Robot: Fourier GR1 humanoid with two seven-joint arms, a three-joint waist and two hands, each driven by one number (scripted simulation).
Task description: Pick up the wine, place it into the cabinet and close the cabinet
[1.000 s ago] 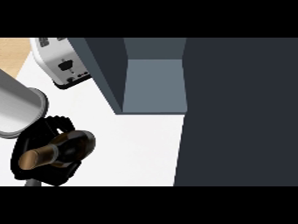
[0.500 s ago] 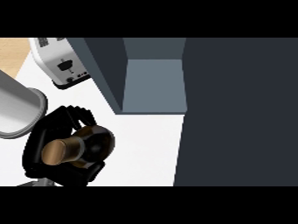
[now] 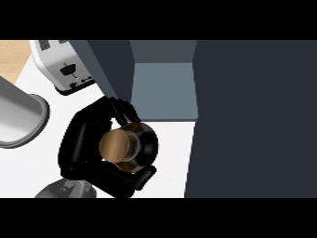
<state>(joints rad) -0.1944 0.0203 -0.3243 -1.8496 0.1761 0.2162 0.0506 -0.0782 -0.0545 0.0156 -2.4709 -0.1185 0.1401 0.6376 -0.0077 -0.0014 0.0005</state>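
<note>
Step in hand (judged): carry wine into cabinet. One hand [image 3: 92,148] shows, fingers and thumb curled round the wine [image 3: 128,146]; which arm it is can't be told from this view. Bottle is seen top-down, cork end up, just below the cabinet [image 3: 162,88] opening, near the left wall. To do it well: keep bottle upright, move fwd and slightly right to centre on the opening, clear the left wall w/ the fingers, set down well inside so the door [image 3: 257,116] can swing shut. A toaster [image 3: 64,69] stands to the left, apart. Labels/writing: none readable.
</note>
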